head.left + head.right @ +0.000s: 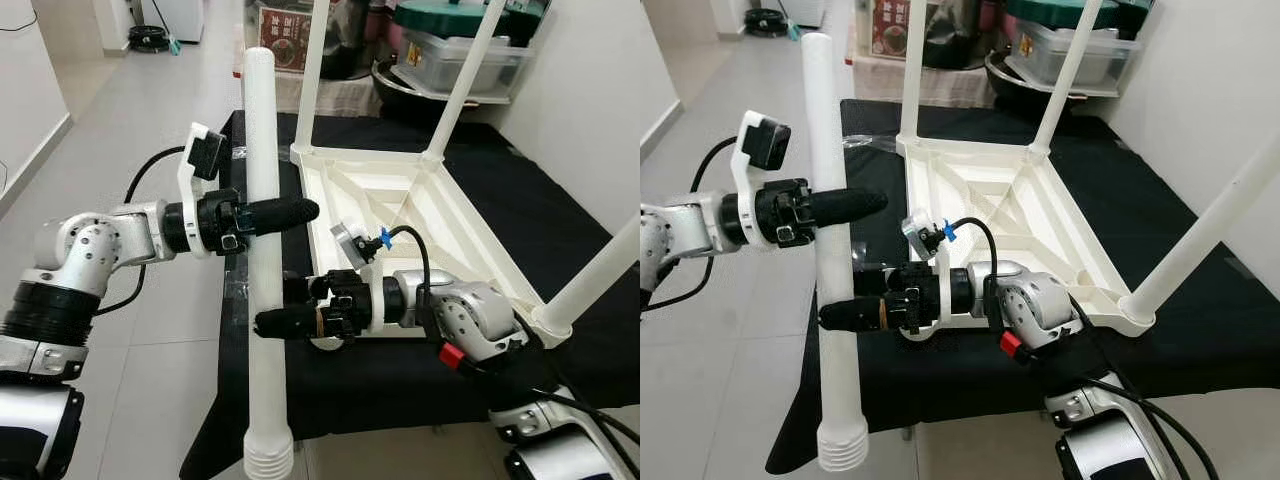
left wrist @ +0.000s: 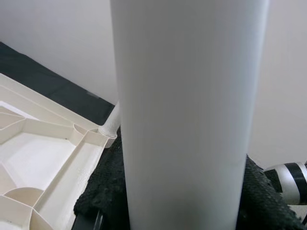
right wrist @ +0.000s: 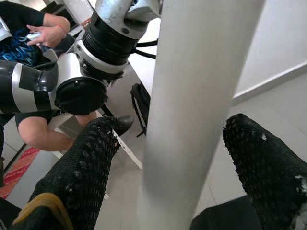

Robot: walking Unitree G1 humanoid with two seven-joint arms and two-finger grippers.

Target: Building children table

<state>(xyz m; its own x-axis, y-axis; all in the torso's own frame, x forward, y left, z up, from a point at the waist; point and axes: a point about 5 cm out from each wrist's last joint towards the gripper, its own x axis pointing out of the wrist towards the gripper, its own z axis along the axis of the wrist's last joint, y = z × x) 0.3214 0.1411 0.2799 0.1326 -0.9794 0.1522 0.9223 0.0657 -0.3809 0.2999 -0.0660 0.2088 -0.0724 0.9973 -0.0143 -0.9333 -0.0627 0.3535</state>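
Left eye view: I'm holding the long white plastic table leg roughly upright off the near-left side of the black cloth-covered bench, threaded end pointing down. The left gripper is clamping it around the upper half, fingers closed against the tube. The right gripper is sitting lower on the same leg; in the right wrist view its mesh-covered fingers are straddling the tube with gaps on both sides, so I'm reading it as loose, not clamped. The white ribbed plastic tabletop is lying upside down on the bench with three legs already standing in their corners. The near-left corner is hiding behind my right arm, so I'm judging that socket is the one left. Remaining: carry the leg over, seat the thread, screw in.
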